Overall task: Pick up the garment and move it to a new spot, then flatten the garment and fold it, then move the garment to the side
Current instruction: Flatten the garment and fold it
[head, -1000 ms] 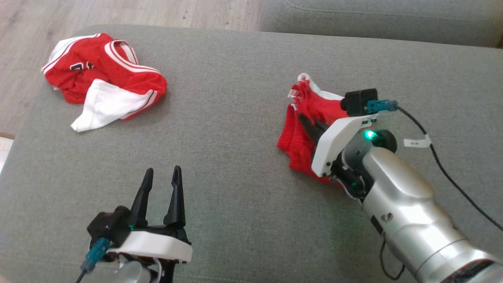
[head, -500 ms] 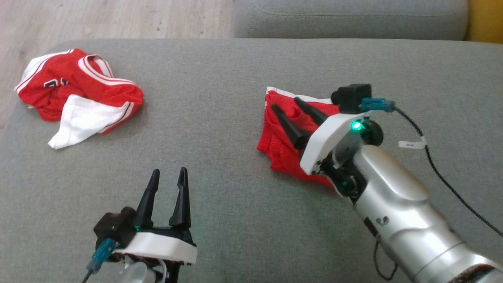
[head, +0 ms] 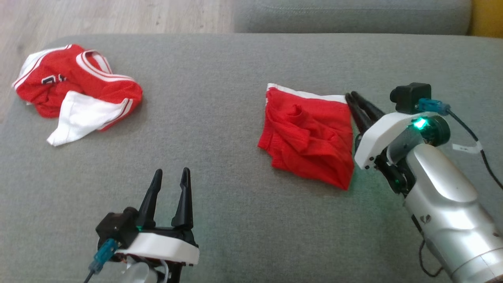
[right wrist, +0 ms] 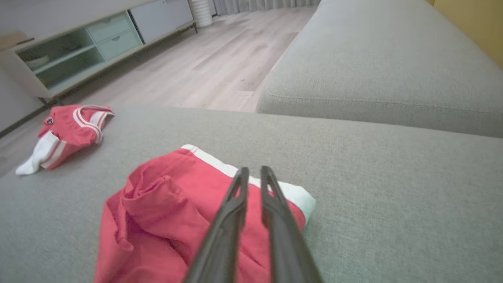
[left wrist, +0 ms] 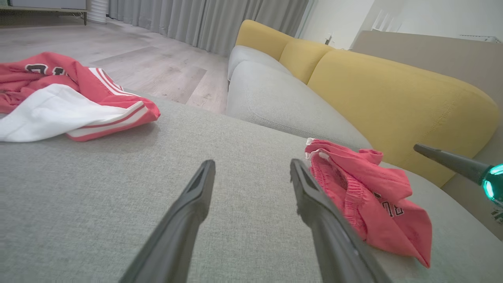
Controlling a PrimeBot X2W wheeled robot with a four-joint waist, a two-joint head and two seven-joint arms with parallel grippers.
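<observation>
Shorts: your red shorts [head: 308,137] lie on the grey cushion [head: 220,204], right of its middle. They are loosely folded and rumpled, with the white waistband along the far edge and one lower corner pointing back toward the robot.
Right gripper: the right gripper [head: 351,94] sits at the shorts' far right corner, just beside the end of the waistband. In its own wrist view the fingers [right wrist: 239,204] hang over that white corner. You cannot tell whether they touch the cloth.
Right grip: the fingers are drawn close with a thin slit between them, and you see no cloth in it.
Left gripper: the left gripper [head: 171,170] is low at the near left, over bare cushion and well apart from the shorts.
Left grip: the fingers are spread wide with nothing between them.
Jersey: a red-and-white jersey [head: 78,90] lies crumpled at the cushion's far left corner, well apart from the shorts, with a white flap on its near side.
Print: the left wrist view shows dark lettering on the shorts, too small to read.
Around: a second grey seat [head: 353,15] lies beyond the cushion, with a yellow backrest [left wrist: 393,90] behind it. The floor [head: 118,15] is pale wood, and a low cabinet [right wrist: 98,43] stands across it.
</observation>
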